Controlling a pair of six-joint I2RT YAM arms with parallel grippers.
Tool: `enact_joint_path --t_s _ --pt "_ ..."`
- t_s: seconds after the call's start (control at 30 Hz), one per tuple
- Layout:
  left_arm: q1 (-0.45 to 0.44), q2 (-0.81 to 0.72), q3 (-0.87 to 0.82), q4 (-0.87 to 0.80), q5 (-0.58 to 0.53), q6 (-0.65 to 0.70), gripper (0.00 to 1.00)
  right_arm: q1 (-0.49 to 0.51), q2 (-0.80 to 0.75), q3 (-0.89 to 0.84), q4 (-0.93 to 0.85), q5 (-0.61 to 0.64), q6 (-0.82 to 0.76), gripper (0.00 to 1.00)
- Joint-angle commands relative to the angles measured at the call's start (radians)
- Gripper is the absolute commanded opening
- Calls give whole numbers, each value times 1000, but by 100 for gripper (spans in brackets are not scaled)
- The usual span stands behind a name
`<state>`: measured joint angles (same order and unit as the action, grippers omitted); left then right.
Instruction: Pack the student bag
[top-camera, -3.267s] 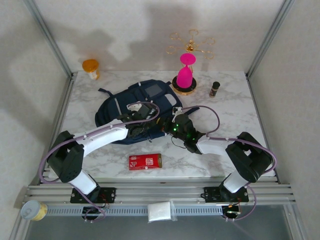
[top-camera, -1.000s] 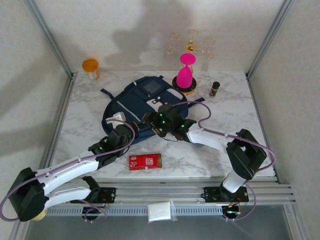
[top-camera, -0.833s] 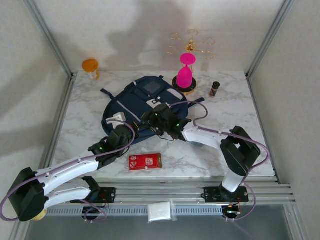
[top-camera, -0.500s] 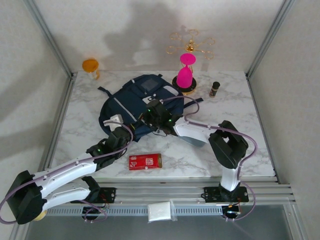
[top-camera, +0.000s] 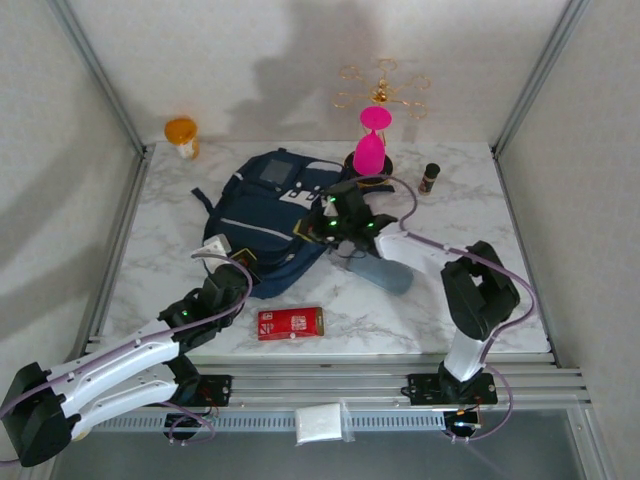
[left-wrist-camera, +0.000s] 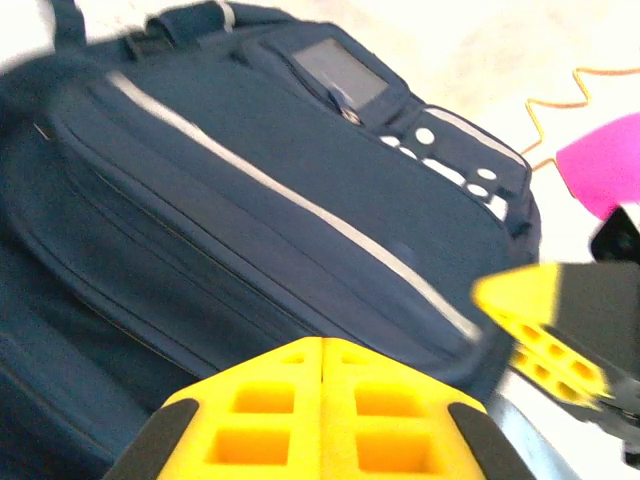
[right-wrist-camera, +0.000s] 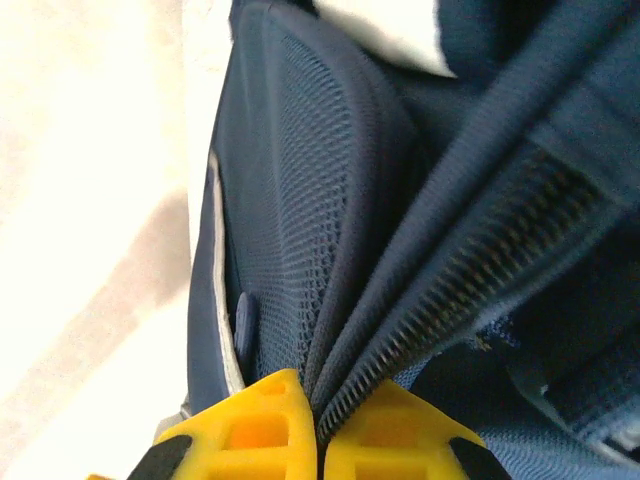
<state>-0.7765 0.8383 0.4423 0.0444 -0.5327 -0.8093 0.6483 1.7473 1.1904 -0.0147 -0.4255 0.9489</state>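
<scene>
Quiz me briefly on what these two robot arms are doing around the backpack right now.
1. True or false: the right gripper is pinching a zipper edge of the navy backpack.
2. Which thing lies closest to the near edge of the table? A) red packet B) pink goblet C) orange cup
3. Fill in: the left gripper has its fingers ____, with nothing between them.
Key: 1 true; 2 A; 3 shut.
</scene>
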Motion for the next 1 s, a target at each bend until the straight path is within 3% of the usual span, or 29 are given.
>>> enact_joint_path --t_s 0.0,0.13,0.23,0.3,0.37,0.6,0.73,0.97 --pt "3 5 -33 68 -95 35 0 -129 -45 -1 -9 -180 -162 0" --pt "4 37 -7 123 7 104 0 -129 -53 11 -54 -170 -202 0" --pt "2 76 93 14 102 68 0 -127 -78 -26 -13 -173 -149 0" --pt "-11 121 151 -31 218 51 19 -115 -104 -54 15 -146 -104 0" --pt "-50 179 199 -43 304 77 25 -108 -133 -90 65 -121 -49 0" --pt "-155 417 409 -240 309 175 35 -113 -183 -141 200 -146 136 0" --pt "-178 421 424 -192 351 159 40 -131 -229 -232 376 -133 323 0" --pt "-178 400 417 -264 341 120 47 -150 -252 -226 415 -98 386 0"
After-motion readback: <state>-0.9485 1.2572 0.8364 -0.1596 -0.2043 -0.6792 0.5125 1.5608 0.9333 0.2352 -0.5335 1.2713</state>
